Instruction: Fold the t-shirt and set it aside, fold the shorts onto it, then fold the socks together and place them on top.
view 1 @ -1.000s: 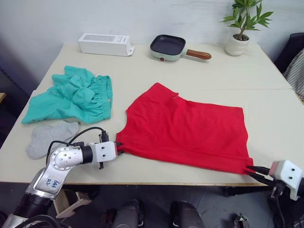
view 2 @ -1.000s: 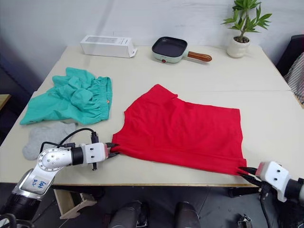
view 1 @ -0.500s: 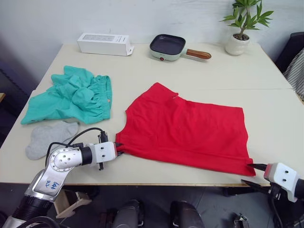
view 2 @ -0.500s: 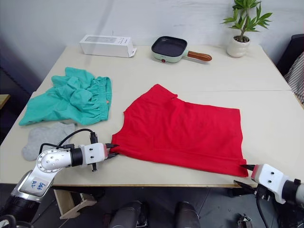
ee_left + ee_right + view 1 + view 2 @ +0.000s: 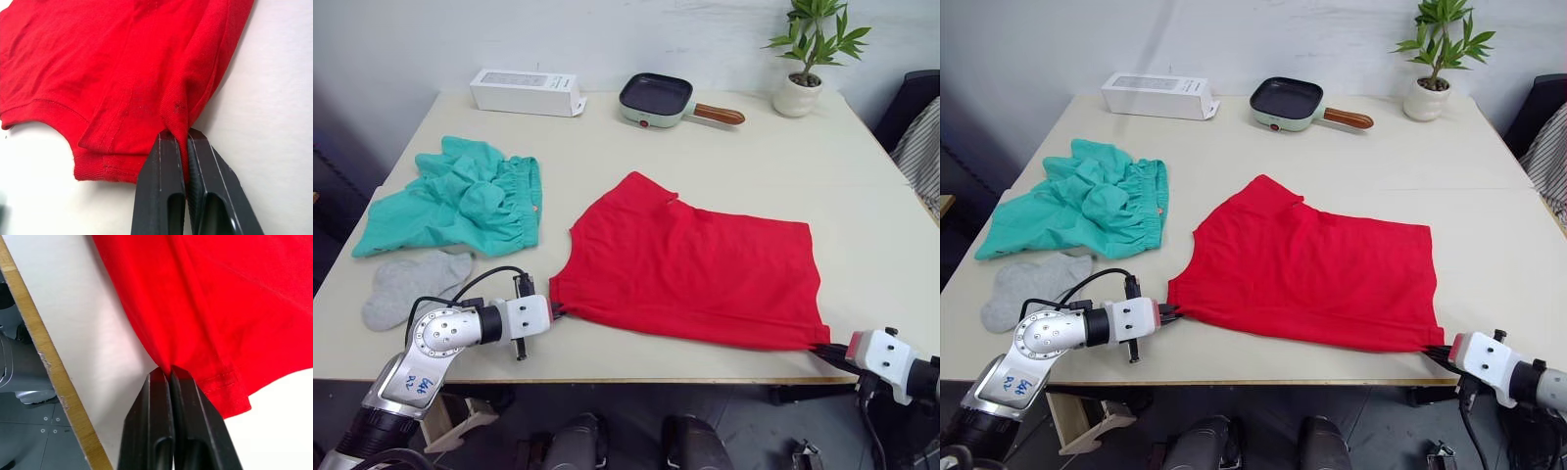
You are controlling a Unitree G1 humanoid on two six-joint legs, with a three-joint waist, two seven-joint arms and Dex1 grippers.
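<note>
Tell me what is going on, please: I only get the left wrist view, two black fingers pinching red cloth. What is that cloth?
Observer: It is a red t-shirt lying flat on a pale table; the left gripper pinches its near corner.
Operator: Is the other arm doing anything?
Observer: Yes. The right gripper is shut on the opposite near corner, by the table's front edge.
Operator: Any other clothes around?
Observer: Green shorts lie crumpled to the robot's left of the shirt, with grey socks just in front of them.
Operator: Anything else on the table?
Observer: At the far side: a white box, a small pan and a potted plant.
</note>
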